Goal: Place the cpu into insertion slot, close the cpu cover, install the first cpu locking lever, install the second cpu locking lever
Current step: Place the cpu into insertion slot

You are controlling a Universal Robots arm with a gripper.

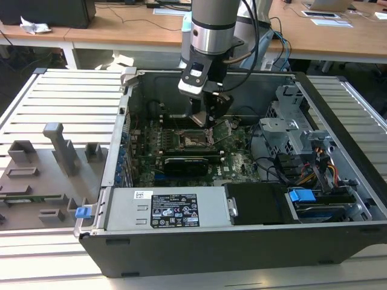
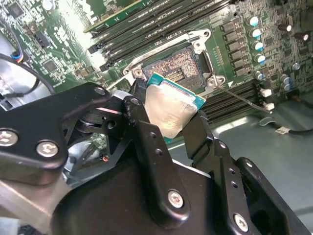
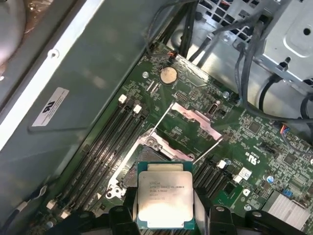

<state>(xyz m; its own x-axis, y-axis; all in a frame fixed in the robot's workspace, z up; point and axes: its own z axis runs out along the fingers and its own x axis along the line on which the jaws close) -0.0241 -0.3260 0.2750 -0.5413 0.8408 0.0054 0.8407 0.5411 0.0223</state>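
My gripper (image 2: 168, 116) is shut on the cpu (image 2: 172, 108), a flat square chip with a silver-grey top, held by two opposite edges between black fingers (image 2: 143, 128). The chip hangs a little above the insertion slot (image 2: 175, 72), whose dark centre lies bare inside its metal frame on the green board. In the first wrist view the cpu (image 3: 165, 200) covers part of the insertion slot (image 3: 131, 172). The cpu cover (image 3: 194, 116) is swung open beyond the socket. Two thin lever rods (image 3: 160, 121) stand raised beside it. In the exterior view the gripper (image 1: 205, 121) hovers over the insertion slot (image 1: 192, 140).
Long black memory slots (image 2: 161, 22) flank the socket. A black card (image 1: 188, 162) lies just in front of it. Drive cages and cable bundles (image 1: 302, 163) fill the case at the exterior view's right. The case walls (image 1: 124, 139) ring the board.
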